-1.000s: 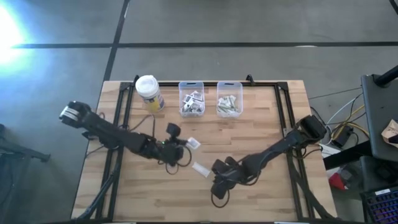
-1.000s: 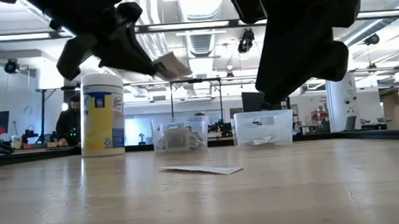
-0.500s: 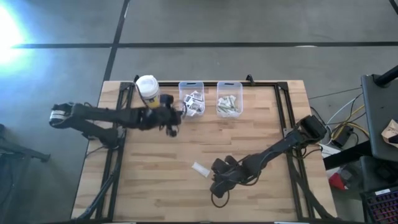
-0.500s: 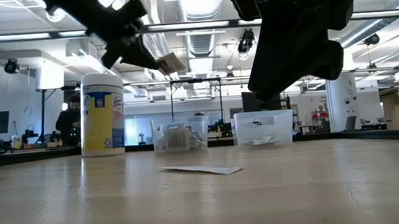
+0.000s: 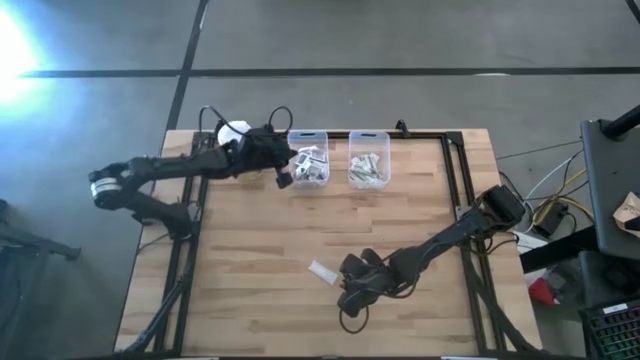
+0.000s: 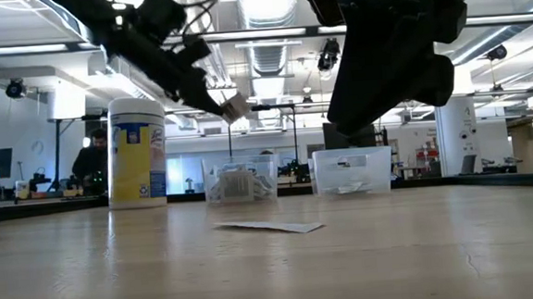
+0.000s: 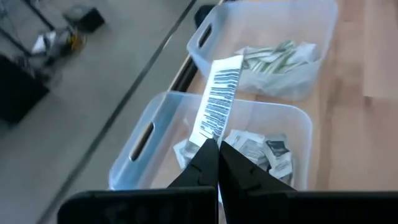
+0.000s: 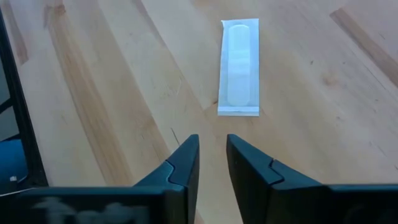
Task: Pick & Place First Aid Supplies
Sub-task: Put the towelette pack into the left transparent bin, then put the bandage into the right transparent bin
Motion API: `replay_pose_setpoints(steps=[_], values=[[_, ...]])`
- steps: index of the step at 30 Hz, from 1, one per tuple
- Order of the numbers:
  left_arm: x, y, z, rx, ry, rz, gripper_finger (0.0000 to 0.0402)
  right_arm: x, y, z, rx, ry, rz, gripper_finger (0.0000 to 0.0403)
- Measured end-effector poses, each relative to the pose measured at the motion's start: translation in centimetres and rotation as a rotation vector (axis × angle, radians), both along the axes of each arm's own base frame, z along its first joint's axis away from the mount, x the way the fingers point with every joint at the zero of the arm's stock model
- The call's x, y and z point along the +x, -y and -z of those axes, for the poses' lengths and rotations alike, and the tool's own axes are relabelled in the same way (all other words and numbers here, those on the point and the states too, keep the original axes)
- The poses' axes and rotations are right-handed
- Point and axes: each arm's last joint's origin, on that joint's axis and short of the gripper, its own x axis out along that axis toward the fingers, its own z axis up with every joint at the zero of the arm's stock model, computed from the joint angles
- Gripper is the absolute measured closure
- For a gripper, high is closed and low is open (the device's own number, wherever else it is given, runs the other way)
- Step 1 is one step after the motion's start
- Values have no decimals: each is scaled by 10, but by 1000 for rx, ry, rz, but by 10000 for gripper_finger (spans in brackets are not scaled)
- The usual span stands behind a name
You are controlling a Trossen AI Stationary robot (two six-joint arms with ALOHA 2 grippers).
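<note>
The left pincer [image 7: 217, 152] is pinched shut on a square packet [image 7: 217, 99] with a printed patch, hanging over the left bin [image 5: 308, 135] at the far side of the surface [image 5: 250, 280]. That bin already holds similar square packets [image 7: 261, 146]; the right bin [image 5: 369, 137] holds greenish strips [image 7: 273, 56]. To drop it well, the pincer should be centred over the bin's opening before letting go, since a flat packet can flutter past the rim.

The held packet stands on edge, gripped by one end, its free end pointing up and away from the fingers.

The right pincer [image 8: 211, 165] hovers near the middle, jaws a narrow gap apart, holding nothing. A strip [image 8: 239, 67] lies flat just ahead of it, its long axis roughly in line with the fingers, so the jaws can close across the narrow width without turning the wrist.
</note>
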Motion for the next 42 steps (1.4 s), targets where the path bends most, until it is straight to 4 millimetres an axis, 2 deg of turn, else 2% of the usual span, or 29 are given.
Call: replay_pose_setpoints(steps=[8, 16, 35, 38, 42], values=[[18, -14, 31, -94, -14, -131, 401, 0, 0, 0, 0, 0, 3, 317], [24, -18, 46, -123, -55, -144, 401, 1, 1, 0, -33, 20, 29, 328], [25, -19, 48, -90, -85, -116, 399, 1, 1, 0, -32, 28, 31, 265], [25, -19, 48, -90, -85, -115, 382, 2, 1, -1, -30, 34, 28, 258], [25, -19, 48, -87, -87, -113, 337, 3, 0, -2, -28, 51, 15, 252]])
